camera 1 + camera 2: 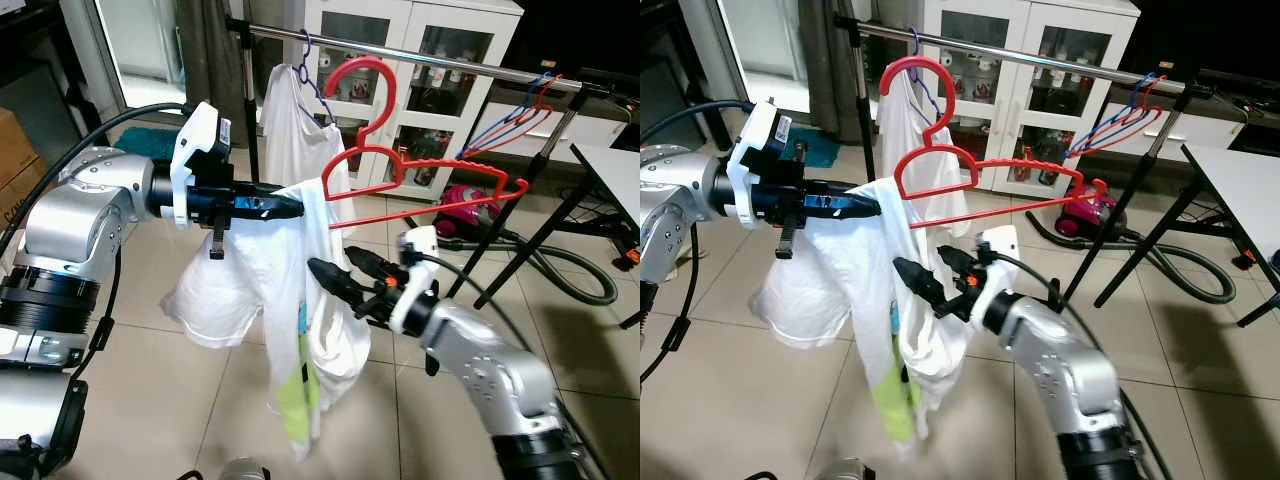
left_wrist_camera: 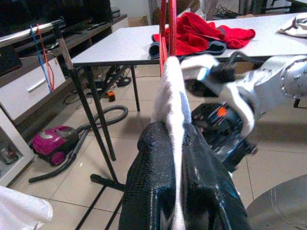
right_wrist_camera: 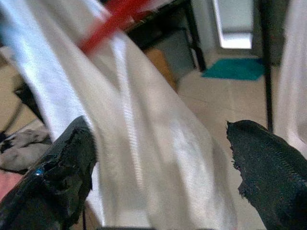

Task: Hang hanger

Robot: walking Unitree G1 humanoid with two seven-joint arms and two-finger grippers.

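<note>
Left gripper [image 1: 290, 205]: we pinch white shirt [image 1: 300, 320] on red hanger [image 1: 400, 165], below rail [image 1: 420, 55]
Right gripper [image 1: 335, 275]: fingers spread, against shirt

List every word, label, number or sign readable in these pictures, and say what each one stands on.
No text can be read in any view.
Small sticker on the white housing of the left tool: dark print, too small to read.
White T-shirt with a green and blue print: blurred, no letters made out.
Bottles in the white cabinet: labels too small to read.
Red hanger: no marking seen.
</note>
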